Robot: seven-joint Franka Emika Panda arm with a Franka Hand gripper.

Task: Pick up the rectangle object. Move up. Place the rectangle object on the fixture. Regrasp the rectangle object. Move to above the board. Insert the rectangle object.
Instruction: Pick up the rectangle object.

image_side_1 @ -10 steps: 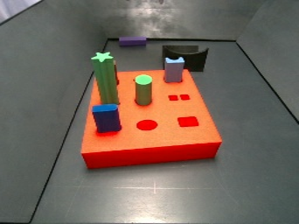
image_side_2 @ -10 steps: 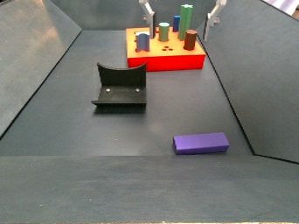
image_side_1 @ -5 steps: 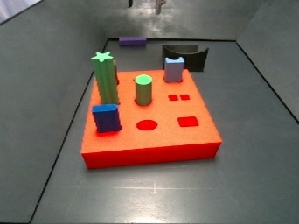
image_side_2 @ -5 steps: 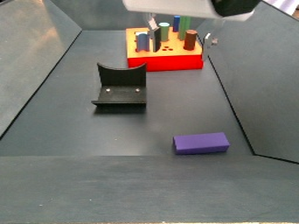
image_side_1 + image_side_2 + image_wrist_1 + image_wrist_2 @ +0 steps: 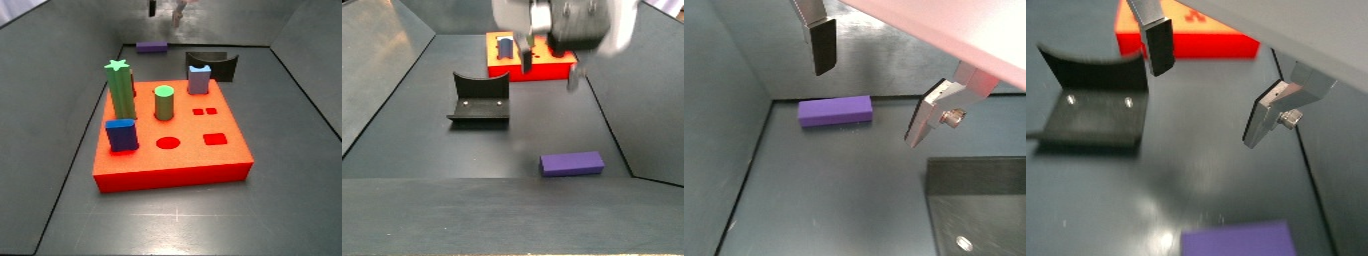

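In a side view, reading from the left: a squat blue block (image 5: 122,134) stands at the near left corner of the board (image 5: 201,165), with the tall green star post (image 5: 119,91) just behind it. A green cylinder (image 5: 163,102) stands near the middle of the board, and a shorter lavender peg (image 5: 199,79) stands toward the back right. The fixture (image 5: 214,65) sits on the floor just behind the board's back right corner. The rectangle object (image 5: 152,47) lies flat on the floor at the back, well apart from the board and left of the fixture. The gripper (image 5: 166,8) appears blurred at the top edge, above the rectangle object.

In a side view from the opposite end, the fixture (image 5: 480,98) stands left of centre, the rectangle object (image 5: 572,163) lies in the foreground to its right, and the blurred gripper (image 5: 545,52) hangs in front of the board (image 5: 543,68).

In a wrist view, the gripper (image 5: 871,92) has its jaws apart with nothing between them; the rectangle object (image 5: 835,111) lies on the floor below, untouched. In a wrist view, the fixture (image 5: 1092,98), the gripper (image 5: 1209,87), the board (image 5: 1193,41) and the rectangle object (image 5: 1240,242) all show.
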